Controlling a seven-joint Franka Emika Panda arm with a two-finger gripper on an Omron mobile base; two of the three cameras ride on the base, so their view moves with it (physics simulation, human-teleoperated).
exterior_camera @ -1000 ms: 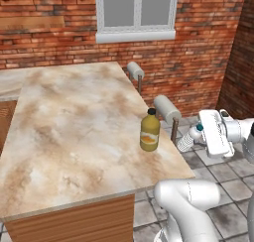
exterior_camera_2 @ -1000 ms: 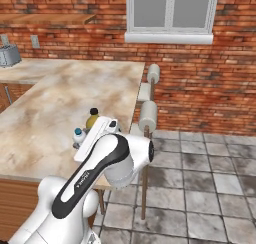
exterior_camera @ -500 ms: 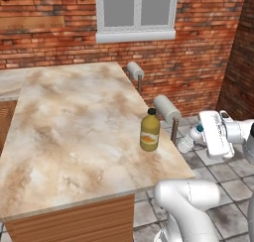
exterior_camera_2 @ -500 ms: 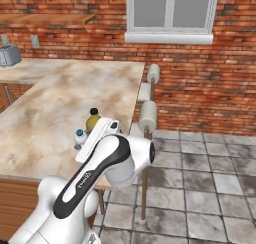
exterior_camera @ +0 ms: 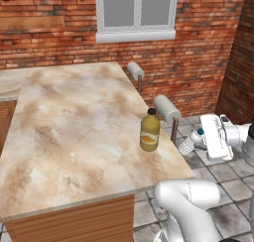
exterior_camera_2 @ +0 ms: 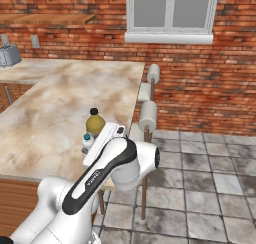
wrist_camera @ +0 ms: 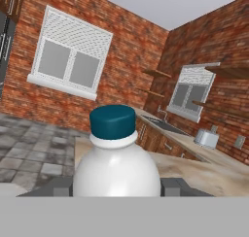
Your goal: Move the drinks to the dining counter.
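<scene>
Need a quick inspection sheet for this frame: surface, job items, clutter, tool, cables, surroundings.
Surface: dining counter, beige-brown marbled top, ribbed wood base.
Job's things: juice bottle upright on the counter near its stool-side edge; water bottle, teal cap, held off the counter beside that edge.
Clutter: nothing seen on the dining counter besides the juice bottle.
Tool: tool shut on the water bottle, fingers flanking its body in the hand view.
Cables: nothing seen.
Surroundings: grey-cushioned stools at the counter's edge, brick wall with window, grey tile floor, toaster on the far counter.
</scene>
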